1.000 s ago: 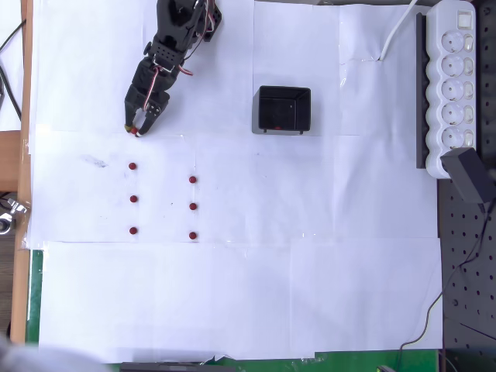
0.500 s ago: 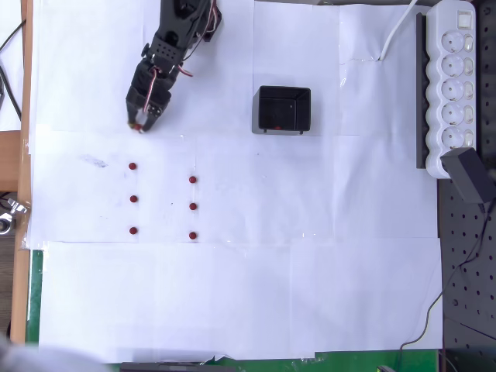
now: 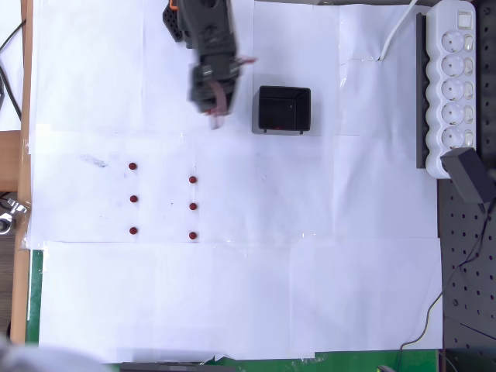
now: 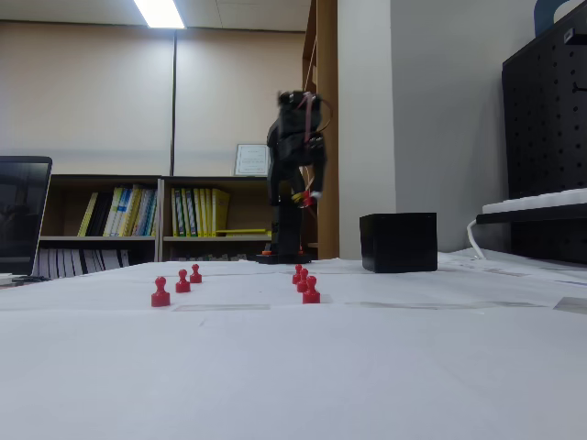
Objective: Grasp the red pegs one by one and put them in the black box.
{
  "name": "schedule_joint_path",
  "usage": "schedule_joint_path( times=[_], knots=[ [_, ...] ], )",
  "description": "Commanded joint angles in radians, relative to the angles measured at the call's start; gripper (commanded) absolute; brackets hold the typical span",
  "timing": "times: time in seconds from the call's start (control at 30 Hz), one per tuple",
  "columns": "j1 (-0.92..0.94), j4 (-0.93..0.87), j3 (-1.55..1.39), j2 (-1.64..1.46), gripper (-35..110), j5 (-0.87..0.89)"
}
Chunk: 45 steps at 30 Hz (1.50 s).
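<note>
Several red pegs stand on the white paper in two columns of three, the left column headed by a peg (image 3: 132, 166) and the right by another peg (image 3: 192, 180). In the fixed view the same pegs (image 4: 160, 291) stand in the foreground. The black box (image 3: 284, 110) (image 4: 398, 242) sits right of the arm, with a small red dot on its floor. My gripper (image 3: 215, 116) (image 4: 314, 193) hangs raised just left of the box, motion-blurred, shut on a red peg that shows as a reddish tip.
A white power strip (image 3: 453, 81) and a black adapter block (image 3: 470, 177) lie along the right edge, beside a black pegboard (image 3: 465, 271). The paper sheet (image 3: 232, 302) spreads wide below the pegs.
The arm lifted from the paper at upper left and swung right toward the box, carrying the peg. The pegs on the paper have not moved.
</note>
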<state>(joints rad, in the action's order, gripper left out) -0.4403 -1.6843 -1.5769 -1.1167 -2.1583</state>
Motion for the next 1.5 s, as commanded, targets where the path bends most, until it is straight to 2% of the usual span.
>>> schedule_joint_path(
  times=[0.0, 0.23, 0.47, 0.67, 0.9, 1.07, 1.23, 1.47],
  knots=[
    [-0.198, 0.0, -0.143, -0.055, 0, -0.12],
    [-0.304, 0.152, -0.12, -0.256, 0, -0.192],
    [-0.342, 0.308, -0.075, -0.443, 1, -0.186],
    [-0.354, 0.304, -0.069, -0.457, 16, -0.19],
    [-0.255, 0.261, -0.146, -0.239, 21, -0.179],
    [-0.08, 0.249, -0.161, 0.002, 21, -0.058],
    [0.132, 0.436, 0.209, 0.16, 21, 0.133],
    [0.359, 0.954, 0.706, 0.129, 21, 0.37]
  ],
)
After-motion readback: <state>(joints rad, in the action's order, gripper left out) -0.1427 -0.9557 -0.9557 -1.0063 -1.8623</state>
